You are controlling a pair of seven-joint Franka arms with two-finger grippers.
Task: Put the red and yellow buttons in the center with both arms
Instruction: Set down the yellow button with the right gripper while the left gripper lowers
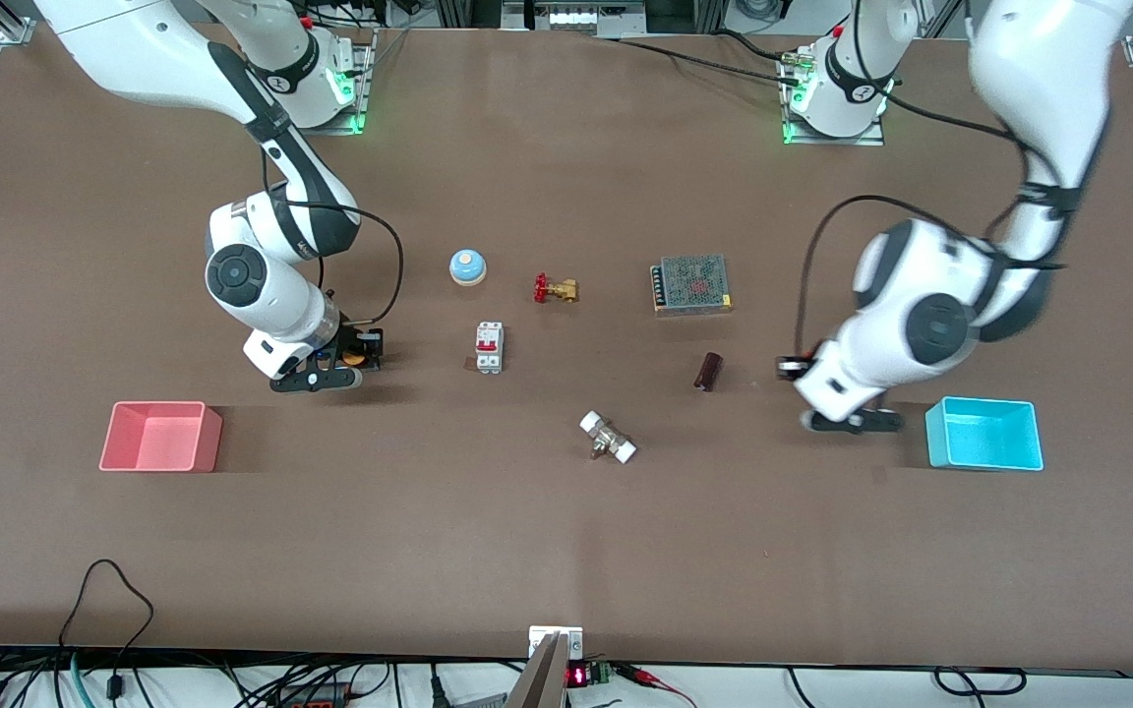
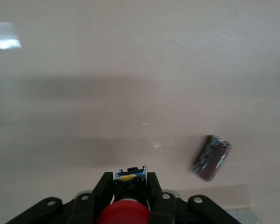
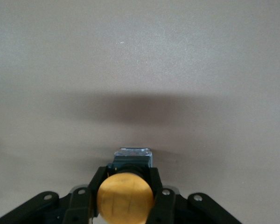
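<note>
My right gripper point(image 1: 360, 352) is shut on the yellow button point(image 1: 353, 360), low over the table toward the right arm's end, above the pink tray's side. In the right wrist view its orange-yellow cap point(image 3: 125, 197) sits between the black fingers point(image 3: 94, 186). My left gripper point(image 1: 791, 370) is shut on the red button point(image 1: 785, 366), low over the table beside the cyan tray. In the left wrist view the red cap point(image 2: 125, 213) and black body sit between the fingers point(image 2: 103, 186). The center point(image 1: 566, 369) is brown tabletop with several things on it, between the two grippers.
Around the center lie a blue bell point(image 1: 467, 266), a brass valve with red handwheel point(image 1: 555, 289), a white breaker point(image 1: 489, 347), a mesh power supply point(image 1: 691, 284), a brown block point(image 1: 708, 372) point(image 2: 212, 157) and a white-ended fitting point(image 1: 608, 438). Pink tray point(image 1: 212, 438) and cyan tray point(image 1: 932, 433) stand at the ends.
</note>
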